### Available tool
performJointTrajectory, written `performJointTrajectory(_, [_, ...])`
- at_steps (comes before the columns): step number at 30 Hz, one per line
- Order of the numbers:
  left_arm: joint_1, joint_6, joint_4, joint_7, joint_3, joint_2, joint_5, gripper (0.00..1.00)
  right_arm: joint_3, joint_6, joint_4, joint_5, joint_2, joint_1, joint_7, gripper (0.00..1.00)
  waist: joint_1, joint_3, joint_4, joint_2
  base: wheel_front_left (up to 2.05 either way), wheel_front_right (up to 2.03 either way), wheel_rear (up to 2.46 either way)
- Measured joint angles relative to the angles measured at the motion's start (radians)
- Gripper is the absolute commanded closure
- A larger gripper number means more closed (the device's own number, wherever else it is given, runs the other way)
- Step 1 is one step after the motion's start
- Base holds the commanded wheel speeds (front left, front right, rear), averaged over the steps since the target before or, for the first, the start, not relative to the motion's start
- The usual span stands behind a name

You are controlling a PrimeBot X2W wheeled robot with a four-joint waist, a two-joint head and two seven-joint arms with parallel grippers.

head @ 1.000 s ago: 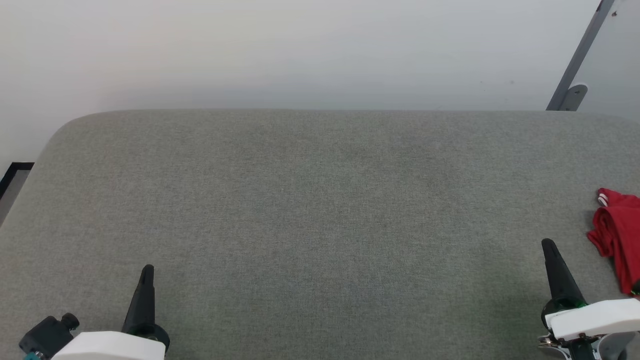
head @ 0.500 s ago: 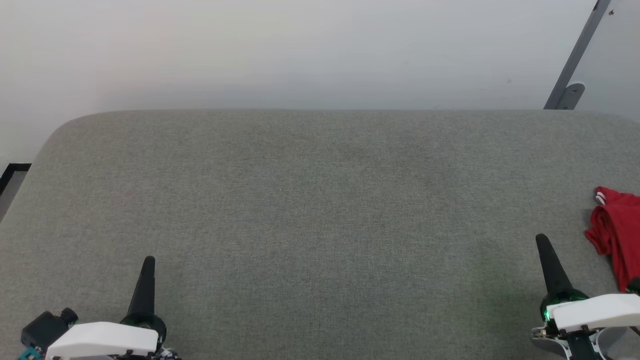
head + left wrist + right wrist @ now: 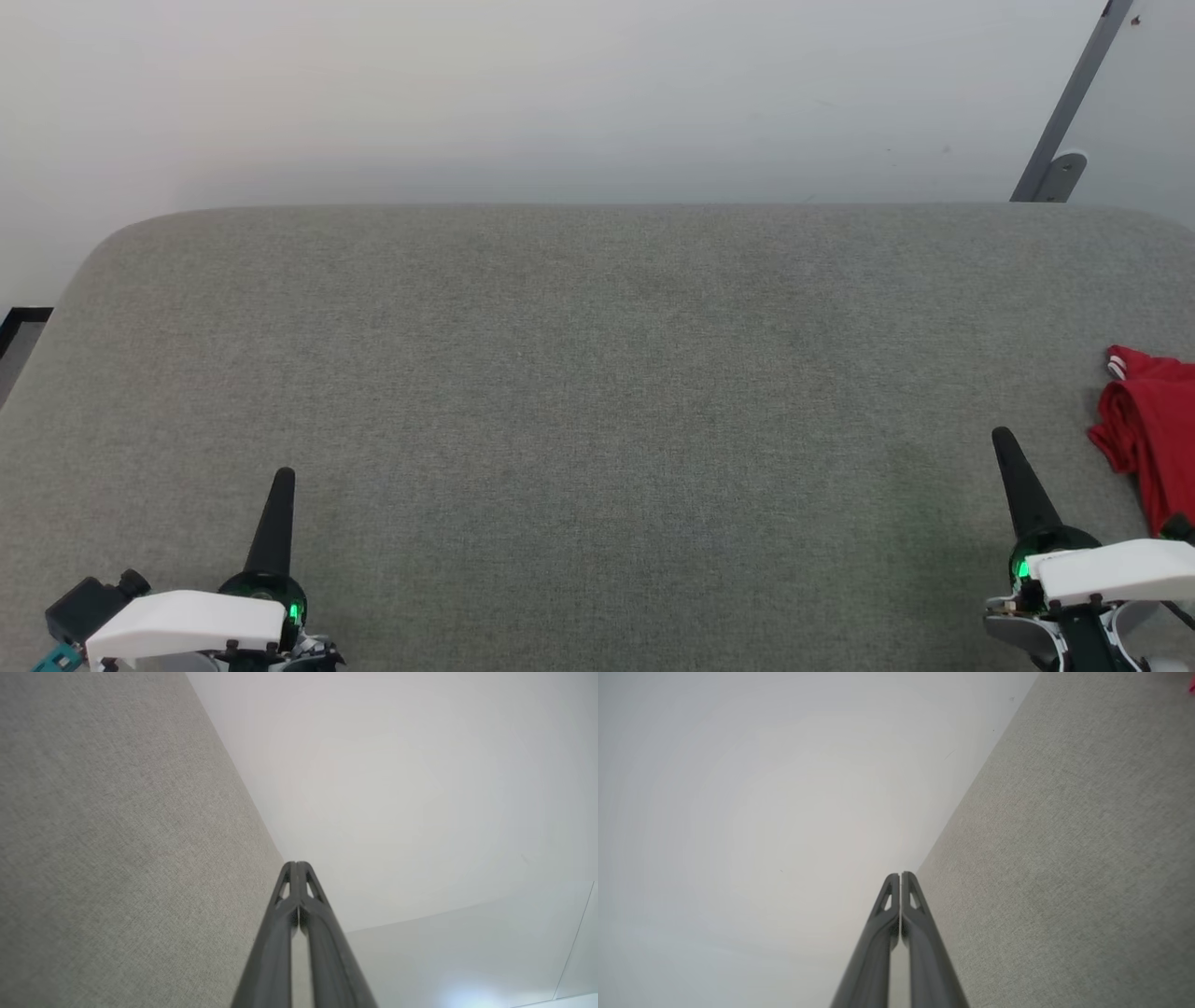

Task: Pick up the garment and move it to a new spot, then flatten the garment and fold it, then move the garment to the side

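Note:
The garment (image 3: 1153, 434) lies bunched up, red with a bit of red-and-white striped trim, at the far right edge of the head view, cut off by the frame. My right gripper (image 3: 1005, 437) stands shut just left of it, apart from the cloth, holding nothing. At the lower left my left gripper (image 3: 284, 477) is shut and empty too. In the left wrist view the left gripper (image 3: 295, 863) has its two fingers pressed together. The right gripper (image 3: 899, 874) in the right wrist view is equally shut, and a sliver of the garment (image 3: 1192, 686) peeks in at the top right corner.
A wide grey fabric-covered table (image 3: 579, 373) with rounded far corners spreads before me. Behind it is a pale wall (image 3: 560, 93). A grey metal bracket (image 3: 1060, 140) leans at the back right. A strip of dark floor edge (image 3: 19, 322) shows at far left.
Both grippers have crept a little farther forward over the table, still shut. The whole head view has shifted slightly, so the garment sits a touch higher and further left.

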Motion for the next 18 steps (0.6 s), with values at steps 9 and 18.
performJointTrajectory(9, [-0.018,0.0,0.007,0.019,0.007,-0.006,-0.068,1.0,-0.001,0.0,0.009,0.069,0.01,-0.01,0.012,1.0,0.0,0.001,-0.004,0.0,0.0,0.0,0.0])
performJointTrajectory(18, [-0.037,0.0,0.012,0.041,0.015,-0.014,-0.133,1.0,-0.002,0.0,0.019,0.134,0.017,-0.027,0.022,1.0,0.0,0.001,-0.008,0.0,0.0,0.0,0.0])
